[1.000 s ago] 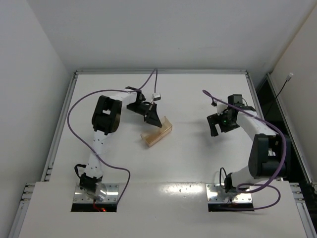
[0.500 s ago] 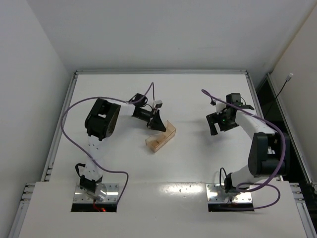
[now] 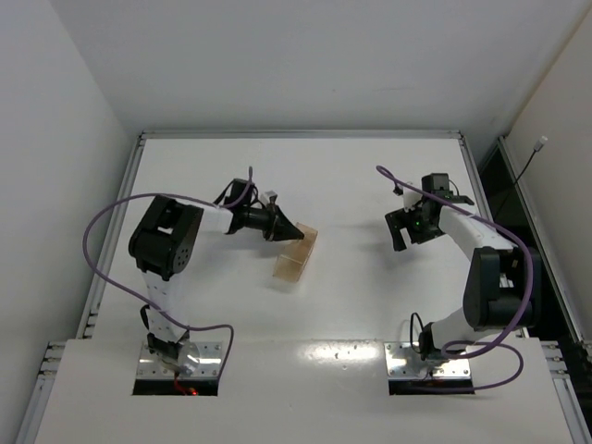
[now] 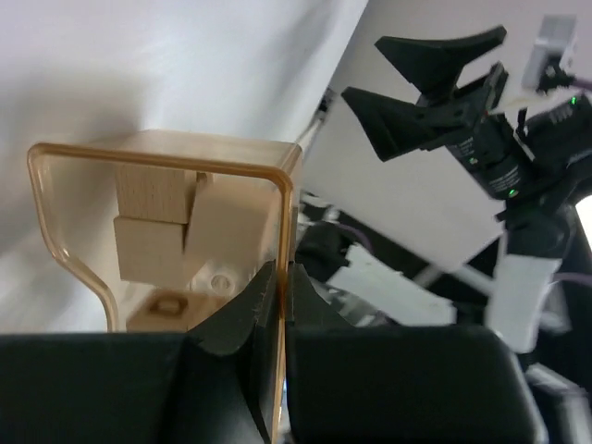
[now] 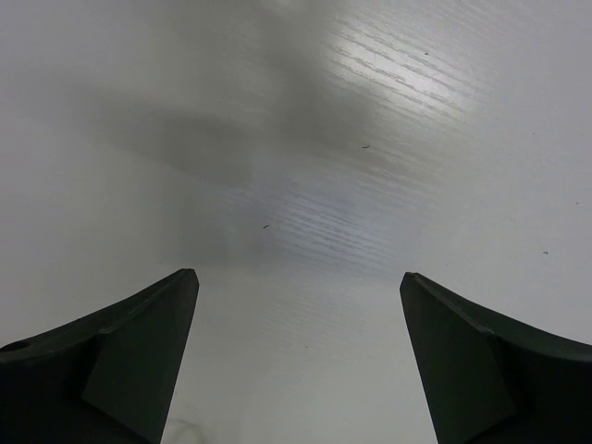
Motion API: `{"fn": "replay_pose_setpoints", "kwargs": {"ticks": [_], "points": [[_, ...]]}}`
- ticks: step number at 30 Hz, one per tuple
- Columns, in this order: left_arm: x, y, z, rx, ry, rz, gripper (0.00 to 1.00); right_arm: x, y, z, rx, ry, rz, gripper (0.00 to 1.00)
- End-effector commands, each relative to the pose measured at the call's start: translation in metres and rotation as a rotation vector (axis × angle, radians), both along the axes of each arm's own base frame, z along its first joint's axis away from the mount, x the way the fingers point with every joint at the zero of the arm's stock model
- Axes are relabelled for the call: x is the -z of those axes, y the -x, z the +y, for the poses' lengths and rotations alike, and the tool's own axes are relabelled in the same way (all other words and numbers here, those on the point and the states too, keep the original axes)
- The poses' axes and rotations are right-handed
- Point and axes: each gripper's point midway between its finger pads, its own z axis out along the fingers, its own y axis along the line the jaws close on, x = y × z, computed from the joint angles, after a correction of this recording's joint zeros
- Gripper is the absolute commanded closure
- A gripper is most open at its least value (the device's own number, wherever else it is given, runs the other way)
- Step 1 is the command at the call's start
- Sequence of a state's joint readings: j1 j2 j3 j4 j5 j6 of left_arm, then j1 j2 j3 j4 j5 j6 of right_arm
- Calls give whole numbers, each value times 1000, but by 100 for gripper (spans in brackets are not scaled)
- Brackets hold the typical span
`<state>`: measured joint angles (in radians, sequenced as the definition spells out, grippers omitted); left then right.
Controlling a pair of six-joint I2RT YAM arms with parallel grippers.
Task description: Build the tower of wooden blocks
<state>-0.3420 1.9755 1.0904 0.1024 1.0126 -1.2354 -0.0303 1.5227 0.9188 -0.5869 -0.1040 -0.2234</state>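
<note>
My left gripper is shut on one thin wall of a light tan, see-through tray and holds it tipped on its side over the middle of the table. In the left wrist view the jaws pinch that wall. Small plain wooden cubes lie inside against the tray's floor: two stacked, one beside them and another lower down. No standing tower shows. My right gripper is open and empty above bare table at the right, its fingers wide apart.
The white table has a raised rim at the back and sides. White walls close in on the left and right. Purple cables loop from both arms.
My left arm has swung its elbow left and rolled its wrist, turning the held tray from flat to tipped on its side. The right arm has not moved.
</note>
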Motion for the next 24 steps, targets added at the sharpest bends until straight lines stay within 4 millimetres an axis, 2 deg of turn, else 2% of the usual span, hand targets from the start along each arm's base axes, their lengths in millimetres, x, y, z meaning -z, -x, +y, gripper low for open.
{"fn": "replay_pose_setpoints", "kwargs": {"ticks": [1,2,4,5,6,7,8,9,14,16,17,23,24], "points": [[-39,3,-8,-70,196,181,100,-12,-10,0,19,3,-56,12],[-37,5,-7,-82,194,228,100,-12,-10,0,19,3,-56,12],[-46,4,-13,-69,264,195,100,-12,-10,0,19,3,-56,12],[-46,3,-17,-84,297,278,100,-12,-10,0,19,3,-56,12],[-62,-1,-19,-63,363,177,100,-12,-10,0,19,3,-56,12],[-65,-4,-20,-44,377,165,100,-10,-9,0,19,3,-47,12],[-79,-15,-25,-20,401,108,100,-9,-7,0,19,3,-38,12],[-81,-20,-27,-16,419,95,100,-9,-7,0,19,3,-38,12],[-112,-20,-35,14,498,23,100,-8,-5,-1,22,11,-28,12],[-115,-19,-39,36,522,-19,100,-8,-5,-1,22,11,-28,12],[-102,-19,-40,40,508,8,100,-6,-4,-1,22,11,-19,12],[-98,-27,-38,-2,588,-29,100,-5,-2,5,6,-8,-10,12],[-89,-29,-37,-27,596,-5,100,-8,-5,4,-3,-4,-20,12]]}}
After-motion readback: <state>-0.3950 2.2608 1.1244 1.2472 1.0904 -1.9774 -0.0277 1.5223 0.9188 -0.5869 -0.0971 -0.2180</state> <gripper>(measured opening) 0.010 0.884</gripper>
